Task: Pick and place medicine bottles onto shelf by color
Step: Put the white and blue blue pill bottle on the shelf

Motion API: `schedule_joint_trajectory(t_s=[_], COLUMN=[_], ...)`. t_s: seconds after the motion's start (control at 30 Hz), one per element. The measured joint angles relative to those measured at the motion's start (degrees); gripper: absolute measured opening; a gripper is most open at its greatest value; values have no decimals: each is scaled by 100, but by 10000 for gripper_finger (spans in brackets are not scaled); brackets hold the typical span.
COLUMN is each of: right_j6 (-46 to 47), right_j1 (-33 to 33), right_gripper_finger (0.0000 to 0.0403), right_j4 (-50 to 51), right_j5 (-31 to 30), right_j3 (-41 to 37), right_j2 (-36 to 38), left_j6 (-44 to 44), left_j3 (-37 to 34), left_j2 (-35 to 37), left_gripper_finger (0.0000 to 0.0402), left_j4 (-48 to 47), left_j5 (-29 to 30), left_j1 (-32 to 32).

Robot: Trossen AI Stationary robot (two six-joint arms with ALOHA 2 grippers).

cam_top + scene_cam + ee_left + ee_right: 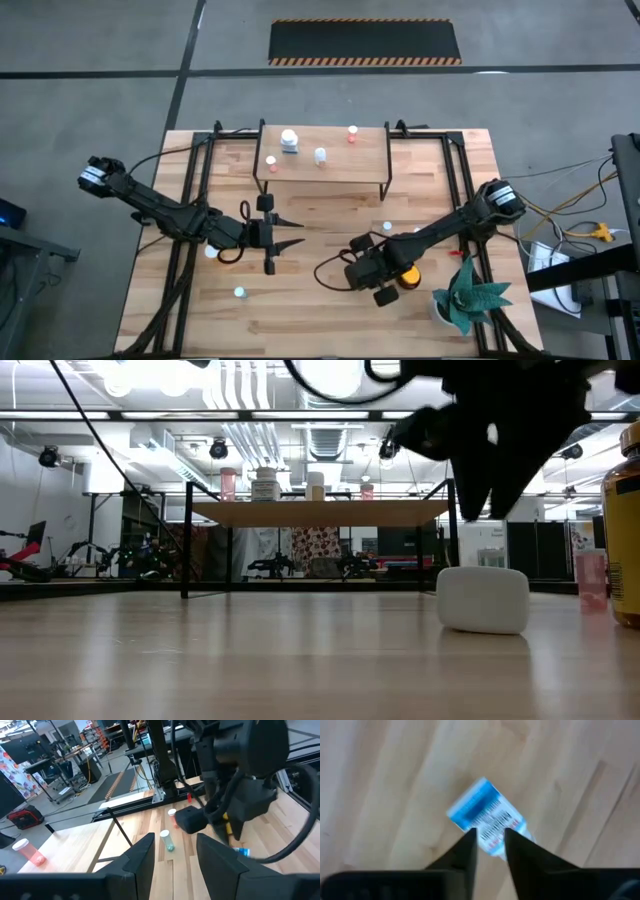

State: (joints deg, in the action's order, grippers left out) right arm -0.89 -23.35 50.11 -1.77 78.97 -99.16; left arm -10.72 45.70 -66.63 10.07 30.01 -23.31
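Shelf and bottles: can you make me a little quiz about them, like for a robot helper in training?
1. How many bottles stand on the shelf?
2. True or false: the left end effector holds a bottle.
3. What lies just past the right end effector? A) a blue-and-white labelled bottle B) a spoon C) a toy car

Key: 1. Four. 2. False, it is open with nothing between its fingers. 3. A.

Wooden shelf – four small bottles upright, amber bottle on table
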Motion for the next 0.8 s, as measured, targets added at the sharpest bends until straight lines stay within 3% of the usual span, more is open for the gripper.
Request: schedule_joint_trajectory(t_s=[0.27, 0.47, 0.6, 0.8], right_j6=[-258, -577, -522, -689], right_j1=[29, 95, 162, 163], right_gripper_finger=[263, 342, 352, 312], right_j4=[168, 128, -171, -572], right_j5=[-406, -441, -431, -429], right_j3=[-117, -306, -355, -355], right_j2=[-141, -427, -585, -596], left_j6=[-11, -13, -13, -15], left_j3=[-1, -1, 1, 6], left_j2=[0, 0, 0, 0], left_gripper_finger=[128, 128, 128, 128], left_j4=[0, 0, 6, 5], left_j5=[-3, -6, -8, -10], left_j1=[-2, -4, -4, -4])
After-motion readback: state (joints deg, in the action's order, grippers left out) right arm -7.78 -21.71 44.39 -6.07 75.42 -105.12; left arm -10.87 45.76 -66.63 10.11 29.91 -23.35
